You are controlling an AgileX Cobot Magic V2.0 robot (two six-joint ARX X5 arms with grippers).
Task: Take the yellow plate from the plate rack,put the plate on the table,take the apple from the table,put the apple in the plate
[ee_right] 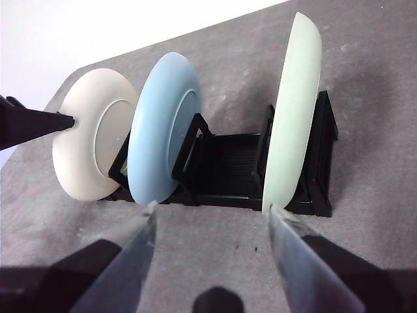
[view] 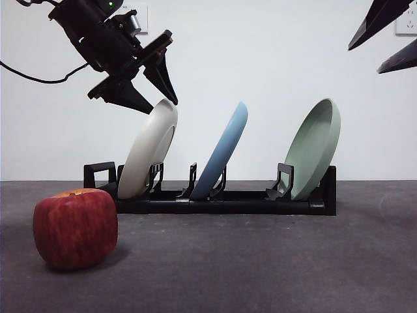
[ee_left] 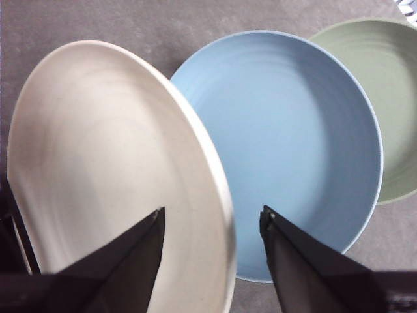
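The yellow plate (view: 148, 153), cream and matte, leans in the left slot of the black plate rack (view: 228, 199). My left gripper (view: 163, 104) is open and straddles the plate's top rim, one jaw on each side, as the left wrist view shows (ee_left: 212, 212) with the plate (ee_left: 104, 150) filling it. The red apple (view: 75, 227) sits on the table (view: 260, 267) at the front left, apart from the rack. My right gripper (view: 365, 60) is open and empty, high at the upper right (ee_right: 212, 208), facing the rack (ee_right: 228, 169) and the yellow plate (ee_right: 81, 156).
A light blue plate (view: 225, 153) leans in the rack's middle slot, close beside the yellow plate, and a pale green plate (view: 316, 150) in the right slot. Both show in the wrist views: blue (ee_left: 293, 143) (ee_right: 153, 143), green (ee_left: 384, 85) (ee_right: 293, 117). A white wall stands behind.
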